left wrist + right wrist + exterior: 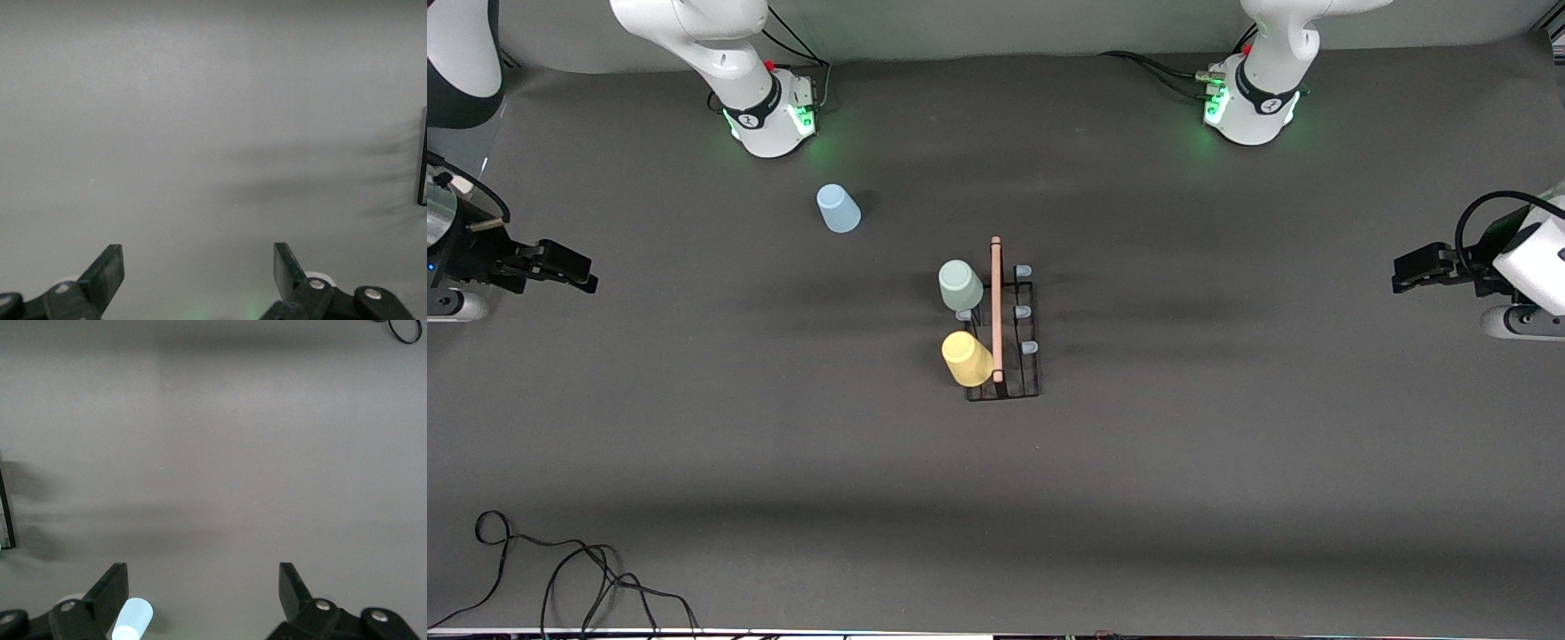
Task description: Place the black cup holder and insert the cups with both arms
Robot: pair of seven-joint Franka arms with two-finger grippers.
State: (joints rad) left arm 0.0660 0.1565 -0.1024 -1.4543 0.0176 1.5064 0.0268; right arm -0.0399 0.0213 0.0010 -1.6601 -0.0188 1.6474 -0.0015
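The black cup holder (1016, 356) stands mid-table, with its wooden rod handle (996, 307) on top. The pale grey-green cup (960, 284) and the yellow cup (967, 358) sit upside down on pegs on its right-arm side. The light blue cup (838, 209) stands upside down on the table near the right arm's base; it also shows in the right wrist view (133, 621). My right gripper (587, 274) (203, 587) is open and empty at the right arm's end of the table. My left gripper (1398, 274) (199, 267) is open and empty at the left arm's end.
Three bare pegs (1023, 311) stand on the holder's left-arm side. A black cable (560, 569) lies looped near the table's front edge at the right arm's end, and shows in the right wrist view (403, 330). The holder's edge shows in the left wrist view (422, 160).
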